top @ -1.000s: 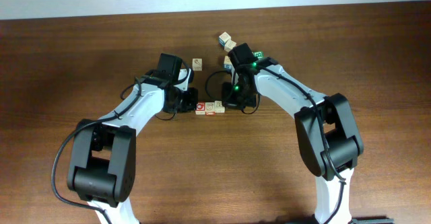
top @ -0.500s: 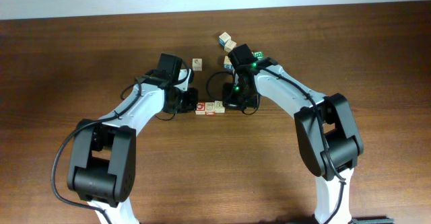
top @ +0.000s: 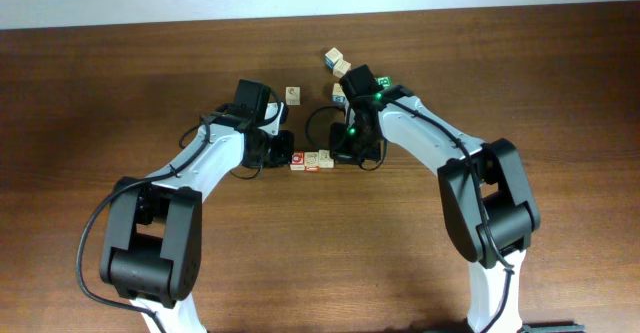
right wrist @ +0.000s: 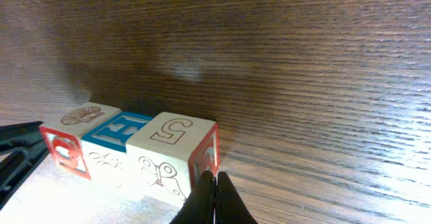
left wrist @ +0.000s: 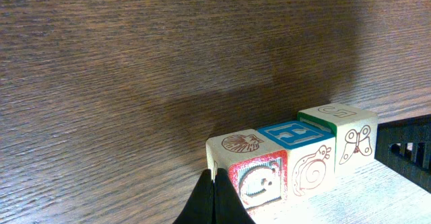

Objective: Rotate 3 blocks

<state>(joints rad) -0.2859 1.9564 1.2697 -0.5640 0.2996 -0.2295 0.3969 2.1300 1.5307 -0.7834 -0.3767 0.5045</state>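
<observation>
Three small wooden blocks lie side by side in a row mid-table. The left block [top: 298, 160] [left wrist: 252, 177] has a red face with a white symbol. The middle block [top: 312, 159] [left wrist: 296, 134] has a blue letter on top. The right block [top: 325, 158] [right wrist: 174, 131] is pale, with a butterfly drawing and a red end face. My left gripper [top: 287, 158] [left wrist: 214, 183] is shut, its tips against the row's left end. My right gripper [top: 338, 156] [right wrist: 215, 181] is shut, its tips against the row's right end. Neither holds anything.
Behind the row lies a single pale cube [top: 293, 94]. Further back right are two cubes [top: 337, 61] close together, and a green-faced cube [top: 383, 82] beside the right arm. Both arms reach in from the front corners.
</observation>
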